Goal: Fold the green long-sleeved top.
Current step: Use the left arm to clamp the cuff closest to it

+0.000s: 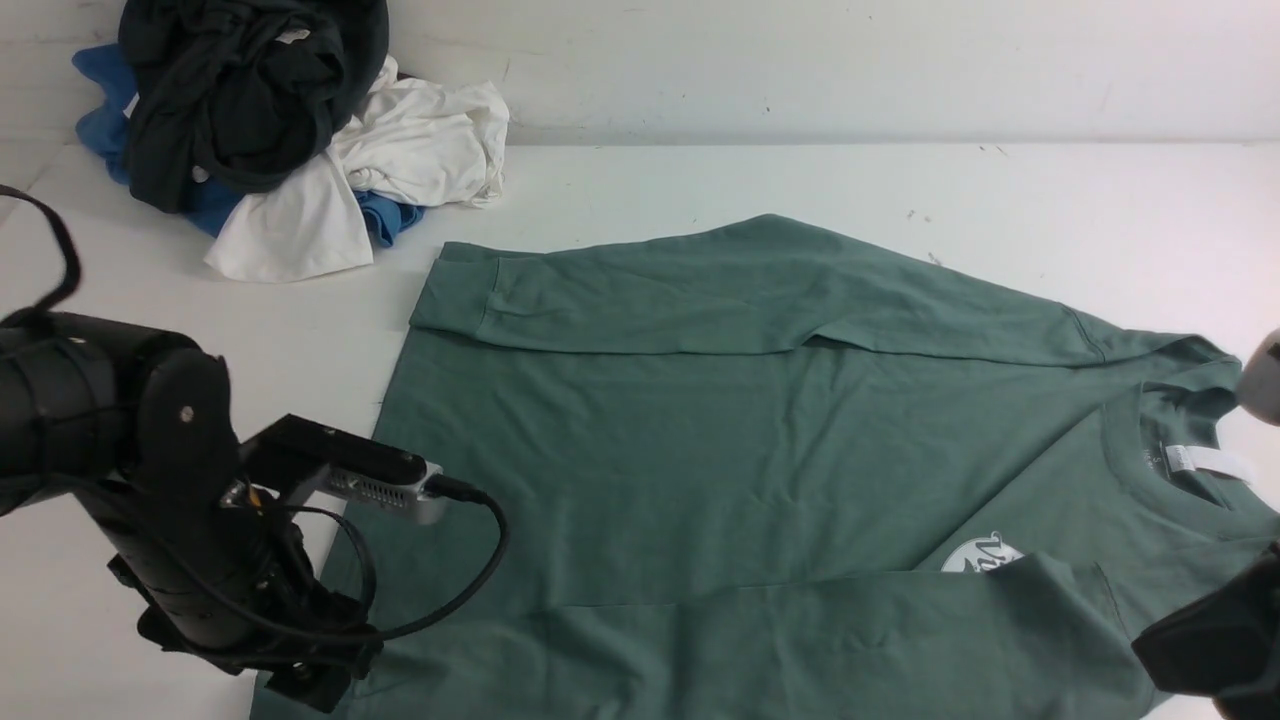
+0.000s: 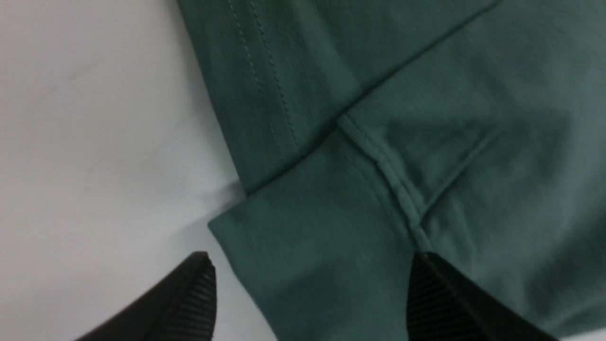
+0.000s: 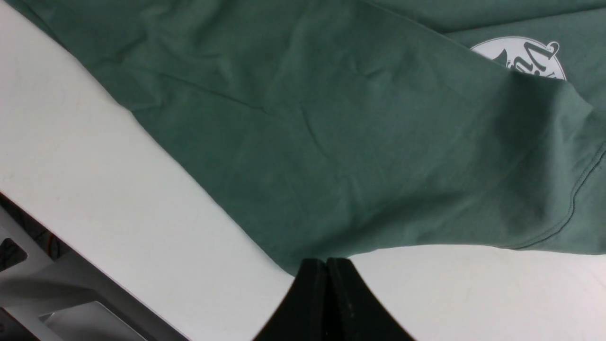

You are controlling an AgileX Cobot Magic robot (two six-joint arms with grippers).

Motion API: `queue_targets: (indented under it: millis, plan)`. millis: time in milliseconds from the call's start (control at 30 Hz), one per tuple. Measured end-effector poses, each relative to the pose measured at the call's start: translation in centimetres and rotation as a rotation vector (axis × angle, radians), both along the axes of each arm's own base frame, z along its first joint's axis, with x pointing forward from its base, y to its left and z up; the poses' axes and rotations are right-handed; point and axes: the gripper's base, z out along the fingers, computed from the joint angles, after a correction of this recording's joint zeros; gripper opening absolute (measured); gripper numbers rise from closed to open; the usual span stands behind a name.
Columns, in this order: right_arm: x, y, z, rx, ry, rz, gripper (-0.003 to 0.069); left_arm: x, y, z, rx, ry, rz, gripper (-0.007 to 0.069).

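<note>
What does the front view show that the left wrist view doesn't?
Front only: the clothes pile at the far left, plus the neck tag and chest logo.
Left wrist only: the left pincer seen open above a cuff, with the hem stitching up close.
Both: the green long-sleeved top and the white table.

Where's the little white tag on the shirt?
Front view: the white tag sits far right, inside the collar of the green top, near the round logo.

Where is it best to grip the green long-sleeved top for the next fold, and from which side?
Probably the hem, from the robot's left: the top lies flat, sleeves folded in, its hem edge straight and free by the open left gripper.
</note>
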Motion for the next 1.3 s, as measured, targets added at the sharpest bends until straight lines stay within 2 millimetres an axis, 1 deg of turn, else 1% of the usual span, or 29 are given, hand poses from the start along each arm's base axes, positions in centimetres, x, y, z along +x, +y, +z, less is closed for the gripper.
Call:
queue_targets:
  millis: [100, 133, 167, 333, 367, 400, 433, 567, 600, 633, 700, 767, 800, 900, 1033, 1133, 1267, 1300]
  plan:
    - [0.0, 0.0, 0.0, -0.004, -0.004, 0.012, -0.0015, 0.6, 0.1, -1.6, 0.03, 0.025, 0.027, 0.0441]
    - [0.0, 0.0, 0.0, -0.005, -0.004, 0.013, -0.0015, 0.6, 0.1, -1.8, 0.035, 0.029, 0.029, 0.0437]
    - [0.0, 0.0, 0.0, -0.005, -0.006, 0.015, -0.0015, 0.7, 0.1, -2.0, 0.044, 0.033, 0.043, 0.0411]
    - [0.0, 0.0, 0.0, -0.008, -0.004, 0.018, -0.0015, 0.8, 0.2, -2.0, 0.058, 0.028, 0.058, 0.0334]
    - [0.0, 0.0, 0.0, -0.008, -0.004, 0.018, -0.0015, 0.8, 0.2, -2.0, 0.058, 0.028, 0.058, 0.033]
    - [0.0, 0.0, 0.0, -0.008, -0.004, 0.019, -0.0015, 0.8, 0.3, -2.0, 0.062, 0.026, 0.056, 0.0297]
    - [0.0, 0.0, 0.0, -0.008, -0.004, 0.018, -0.0015, 0.8, 0.3, -2.0, 0.062, 0.026, 0.056, 0.0288]
    - [0.0, 0.0, 0.0, -0.008, -0.004, 0.018, -0.0015, 0.8, 0.3, -2.0, 0.064, 0.026, 0.056, 0.0179]
    - [0.0, 0.0, 0.0, -0.008, -0.004, 0.018, -0.0015, 0.8, 0.3, -2.0, 0.064, 0.027, 0.055, 0.0167]
    - [0.0, 0.0, 0.0, -0.008, -0.004, 0.018, -0.0015, 0.8, 0.3, -1.9, 0.064, 0.024, 0.055, 0.0135]
    - [0.0, 0.0, 0.0, -0.008, -0.004, 0.018, -0.0015, 0.7, 0.3, -1.6, 0.063, 0.014, 0.057, 0.0078]
    - [0.0, 0.0, 0.0, -0.008, -0.004, 0.018, -0.0015, 0.6, 0.4, -1.0, 0.061, -0.007, 0.056, 0.0047]
    - [0.0, 0.0, 0.0, -0.008, -0.004, 0.018, -0.0015, 0.6, 0.4, -0.9, 0.06, -0.009, 0.057, 0.0047]
    - [0.0, 0.0, 0.0, -0.008, -0.004, 0.018, -0.0015, 0.3, 0.5, 0.6, 0.051, -0.062, 0.054, 0.0034]
    - [0.0, 0.0, 0.0, -0.008, -0.004, 0.018, -0.0015, 0.0, 0.6, 1.5, 0.045, -0.083, 0.055, 0.0035]
    - [0.0, 0.0, 0.0, -0.008, -0.004, 0.018, -0.0015, -0.1, 0.6, 1.6, 0.045, -0.084, 0.055, 0.0062]
    - [0.0, 0.0, 0.0, -0.008, -0.004, 0.018, -0.0015, 0.0, 0.6, 1.2, 0.052, -0.07, 0.053, 0.016]
    - [0.0, 0.0, 0.0, -0.008, -0.004, 0.019, -0.0015, 0.0, 0.6, 1.2, 0.052, -0.068, 0.053, 0.0171]
